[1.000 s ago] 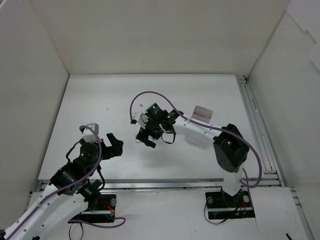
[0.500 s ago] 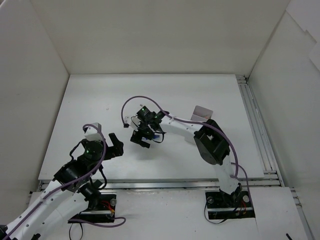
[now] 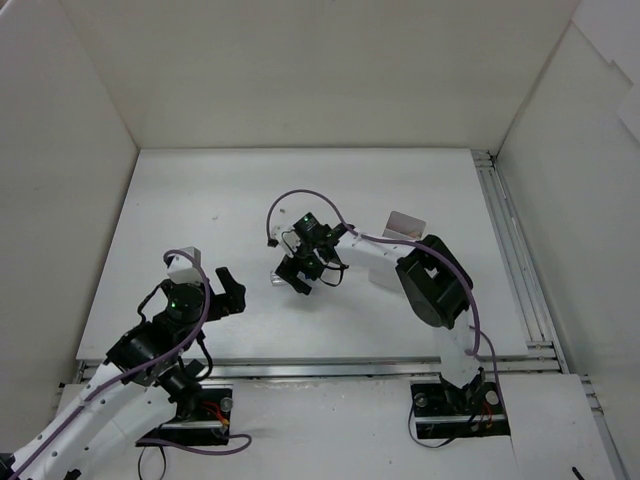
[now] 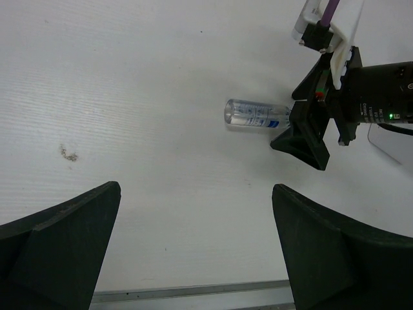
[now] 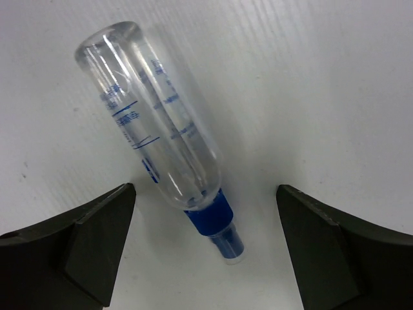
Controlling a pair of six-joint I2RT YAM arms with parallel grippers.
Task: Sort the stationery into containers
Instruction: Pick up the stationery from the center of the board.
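Note:
A clear stubby tube with a blue end point(image 5: 161, 148) lies flat on the white table. My right gripper point(image 5: 206, 255) is open and low over it, one finger on each side of the blue end, neither touching. In the top view the right gripper point(image 3: 297, 281) is at mid-table and the tube point(image 3: 275, 283) peeks out to its left. In the left wrist view the tube point(image 4: 257, 115) lies ahead, beside the right gripper point(image 4: 303, 139). My left gripper point(image 4: 197, 252) is open and empty, near the front left point(image 3: 232, 288). The white box point(image 3: 405, 222) is partly hidden behind the right arm. Pens and erasers are out of view.
White walls enclose the table on the left, back and right. A metal rail point(image 3: 515, 260) runs along the right side and another along the front edge point(image 4: 193, 296). A small dark smudge point(image 4: 66, 154) marks the table.
My right wrist swung left over the tube, then back right, and the arm's elbow folded inward. The left arm shifted only slightly. Both grippers stayed open.

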